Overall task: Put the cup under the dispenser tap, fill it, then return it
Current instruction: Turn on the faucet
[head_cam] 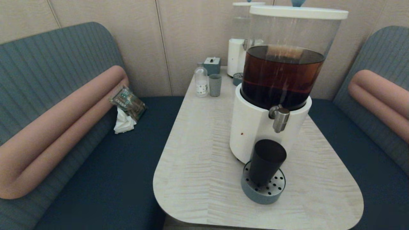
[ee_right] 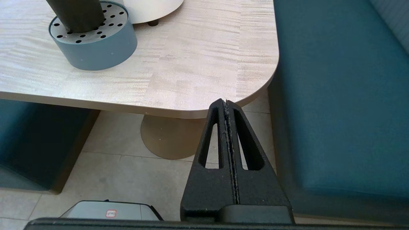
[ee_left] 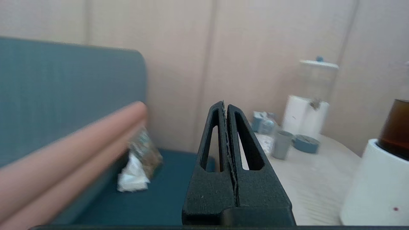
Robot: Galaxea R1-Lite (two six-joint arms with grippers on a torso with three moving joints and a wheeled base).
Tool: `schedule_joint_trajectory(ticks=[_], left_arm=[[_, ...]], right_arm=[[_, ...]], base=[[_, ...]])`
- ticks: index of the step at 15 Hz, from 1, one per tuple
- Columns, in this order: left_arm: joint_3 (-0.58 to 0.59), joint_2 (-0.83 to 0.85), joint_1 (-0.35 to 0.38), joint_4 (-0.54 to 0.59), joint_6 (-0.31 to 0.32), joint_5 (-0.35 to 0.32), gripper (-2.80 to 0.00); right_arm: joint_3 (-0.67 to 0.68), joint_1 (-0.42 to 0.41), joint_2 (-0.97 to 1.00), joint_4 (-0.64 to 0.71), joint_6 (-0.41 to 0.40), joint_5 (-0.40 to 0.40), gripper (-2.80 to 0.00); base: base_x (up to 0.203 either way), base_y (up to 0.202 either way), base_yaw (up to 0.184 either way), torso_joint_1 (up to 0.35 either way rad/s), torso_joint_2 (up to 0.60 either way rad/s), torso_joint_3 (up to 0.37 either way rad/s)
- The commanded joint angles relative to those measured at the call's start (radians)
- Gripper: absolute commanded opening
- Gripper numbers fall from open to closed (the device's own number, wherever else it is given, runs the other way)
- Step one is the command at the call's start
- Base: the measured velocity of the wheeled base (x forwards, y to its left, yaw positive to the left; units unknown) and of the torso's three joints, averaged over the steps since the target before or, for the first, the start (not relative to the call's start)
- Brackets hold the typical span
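Left jaws (ee_left: 226,107): pressing fully together, gripping nothing, hanging beside the surface (ee_left: 316,179), well short of the dispenser (ee_left: 380,188).
Right jaws (ee_right: 226,103): sitting closed and empty, hovering off the surface's near corner, above the floor (ee_right: 127,172).
Cup (head_cam: 266,161): standing upright on the drip tray (head_cam: 262,191), well apart from both jaws.
Tap (head_cam: 281,118): hanging just above the cup.

Dim, even indoor light; the sofa bolster (ee_left: 73,159) blurs in the left wrist view.
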Motion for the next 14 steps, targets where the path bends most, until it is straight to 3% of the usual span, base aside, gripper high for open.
schedule_joint_trajectory(ticks=[1, 6, 10, 14], left_arm=[[0.028, -0.196, 0.055, 0.048, -0.013, -0.008, -2.8], [0.007, -0.217, 0.076, -0.1, -0.011, 0.003, -2.8], [0.001, -0.221, 0.076, -0.251, 0.073, 0.002, -2.8], [0.032, -0.292, 0.066, -0.197, 0.055, -0.029, -2.8]], right_arm=[[0.0, 0.0, 0.002, 0.001, 0.0, 0.0, -2.8], [0.0, 0.0, 0.002, 0.001, 0.0, 0.0, -2.8], [0.0, 0.0, 0.002, 0.001, 0.0, 0.0, -2.8], [0.0, 0.0, 0.002, 0.001, 0.0, 0.0, -2.8]], base=[[0.0, 0.0, 0.0, 0.0, 0.0, 0.0], [0.0, 0.0, 0.0, 0.0, 0.0, 0.0], [0.0, 0.0, 0.0, 0.0, 0.0, 0.0], [0.0, 0.0, 0.0, 0.0, 0.0, 0.0]])
